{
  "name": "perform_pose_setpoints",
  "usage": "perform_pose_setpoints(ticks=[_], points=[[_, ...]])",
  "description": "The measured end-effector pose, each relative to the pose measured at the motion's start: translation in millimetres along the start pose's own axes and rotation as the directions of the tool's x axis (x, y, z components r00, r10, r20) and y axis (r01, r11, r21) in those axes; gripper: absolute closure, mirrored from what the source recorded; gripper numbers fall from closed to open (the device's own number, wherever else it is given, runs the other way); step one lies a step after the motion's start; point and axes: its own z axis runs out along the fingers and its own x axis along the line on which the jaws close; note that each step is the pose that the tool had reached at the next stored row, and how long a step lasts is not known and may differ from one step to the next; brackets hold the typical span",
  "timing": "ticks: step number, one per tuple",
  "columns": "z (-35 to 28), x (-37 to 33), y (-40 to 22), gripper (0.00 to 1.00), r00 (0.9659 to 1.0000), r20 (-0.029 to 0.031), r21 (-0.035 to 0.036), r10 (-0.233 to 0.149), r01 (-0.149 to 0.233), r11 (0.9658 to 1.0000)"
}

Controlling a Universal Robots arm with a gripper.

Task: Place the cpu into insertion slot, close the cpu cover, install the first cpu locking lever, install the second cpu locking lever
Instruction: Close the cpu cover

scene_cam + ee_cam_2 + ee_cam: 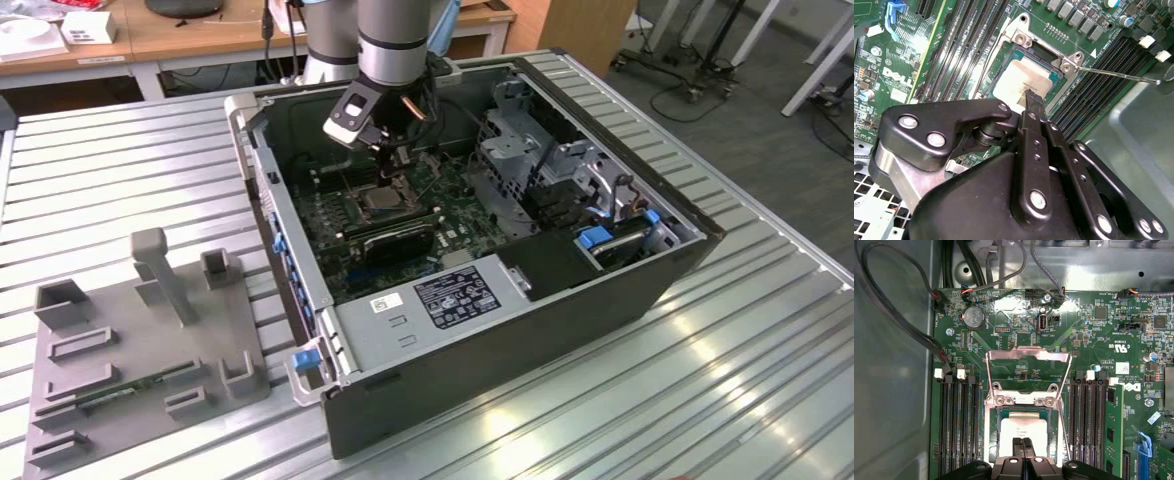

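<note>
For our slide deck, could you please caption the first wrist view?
The cpu lies in the insertion slot, cpu cover open, shut gripper over it.

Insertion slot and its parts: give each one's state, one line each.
cpu, lying in the insertion slot, uncovered.
cpu cover, flipped open, lying back.
locking lever, unlatched, swung out.
gripper, shut, tips at the cpu.

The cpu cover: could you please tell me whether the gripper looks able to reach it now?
Probably yes: the cpu cover stands open close by the gripper, with nothing over it.
</note>
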Motion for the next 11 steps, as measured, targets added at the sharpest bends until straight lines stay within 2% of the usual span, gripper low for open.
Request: perform_pose_setpoints(ticks=[11], points=[[-4.8, 0.2, 0.1, 0.89, 1.0000, -0.0001, -0.0001, 0.000, 0.000, 1.0000]])
